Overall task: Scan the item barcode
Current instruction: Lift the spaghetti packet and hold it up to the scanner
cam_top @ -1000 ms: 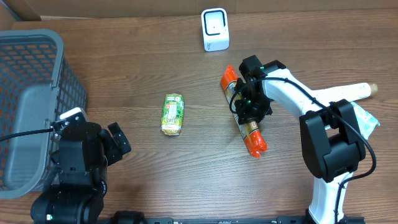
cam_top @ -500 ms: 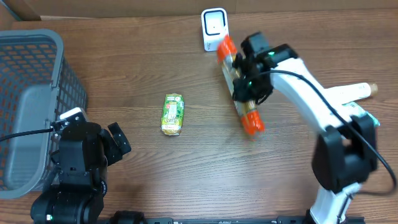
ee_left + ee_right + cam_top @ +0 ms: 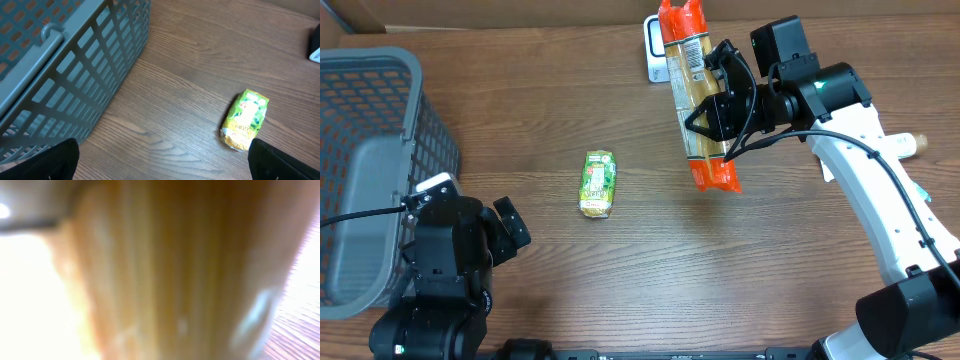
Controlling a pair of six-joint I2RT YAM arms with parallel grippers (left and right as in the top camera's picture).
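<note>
Orange packet (image 3: 685,60), green packet (image 3: 598,184), one each

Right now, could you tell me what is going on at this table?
The right gripper is shut on the long packet, holding it up off the table by the scanner at the far edge. The left gripper sits open and empty near the basket. A green pack lies mid-table.

**White arm, black arm**

Here's the right arm (image 3: 870,205): glossy white tubular links, black joint housings, a thin black cable (image 3: 903,197) trailing along it, and a green light (image 3: 817,86) at the wrist (tiny but bright). Its right gripper (image 3: 708,112) is matte black. The left arm (image 3: 445,255) is blocky and all black, with a white tab (image 3: 433,187) on top.
</note>
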